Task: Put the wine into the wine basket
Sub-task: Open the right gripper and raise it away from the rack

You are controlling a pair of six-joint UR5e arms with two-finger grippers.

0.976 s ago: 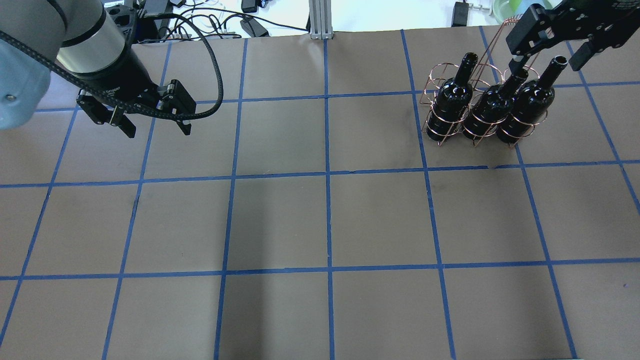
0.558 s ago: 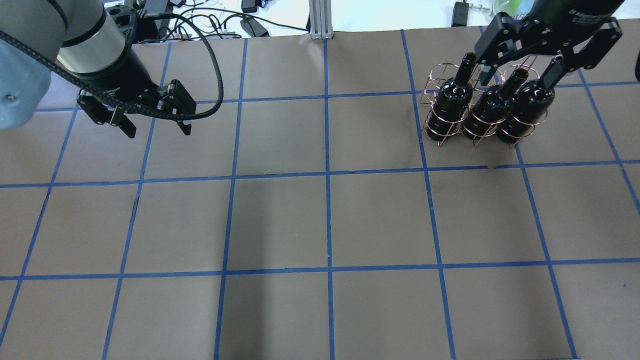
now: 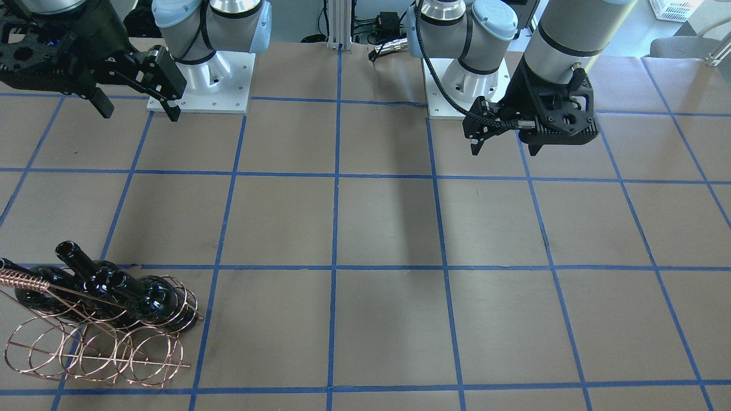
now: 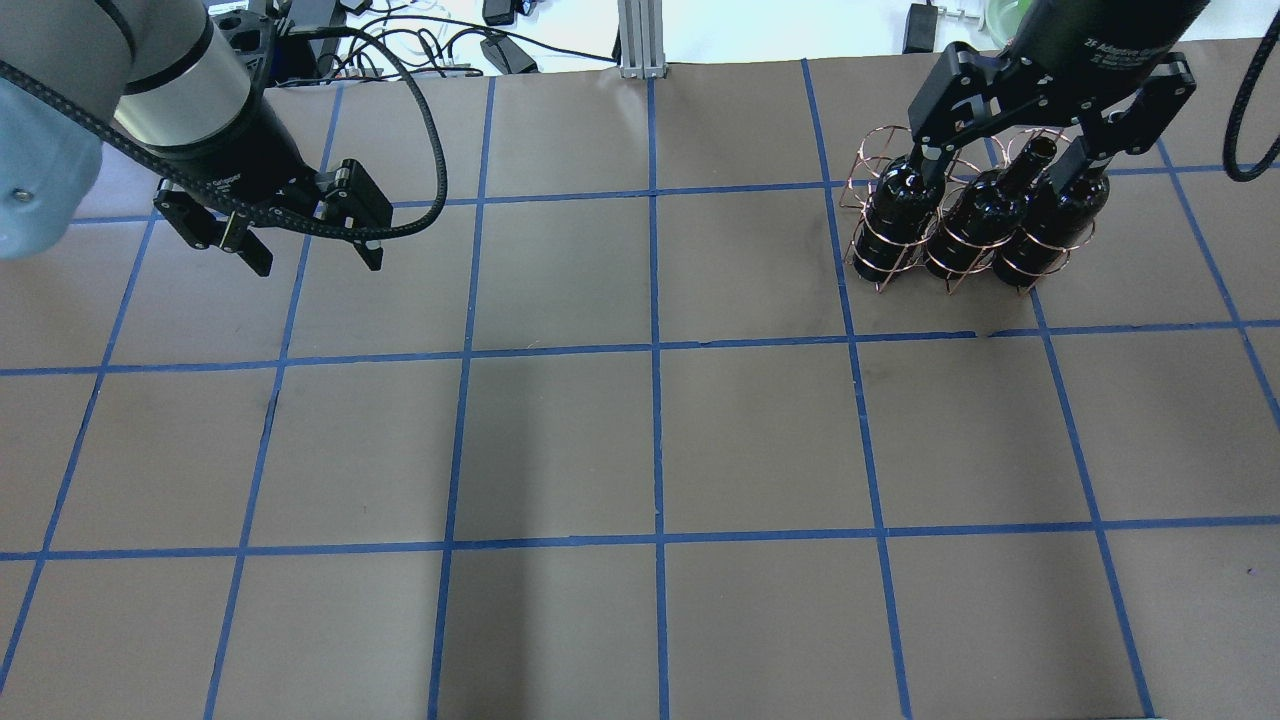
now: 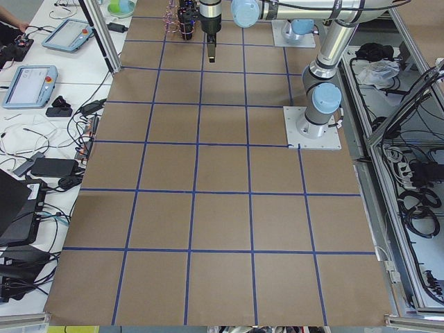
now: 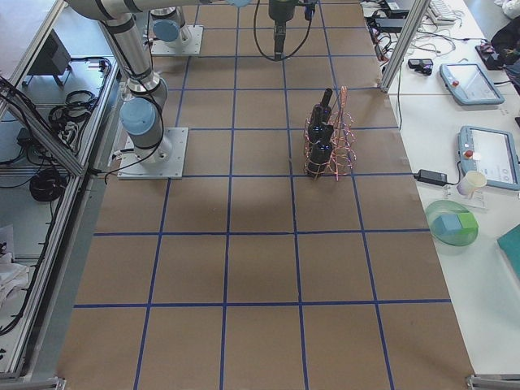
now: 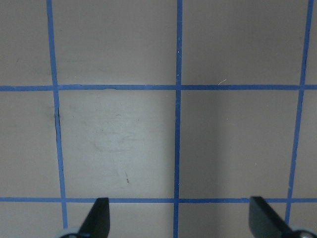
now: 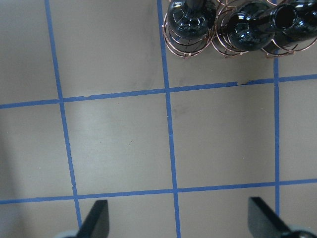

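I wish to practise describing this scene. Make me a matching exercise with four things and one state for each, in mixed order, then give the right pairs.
Things:
1. left claw
2. right claw
3. wine bottles
4. wine basket

States:
A. copper wire, one row of rings empty
B. open, only the table under it
C. black glass, upright in rings
D. open, bottles at the top edge of its wrist view

Pairs: 1-B, 2-D, 3-C, 4-A
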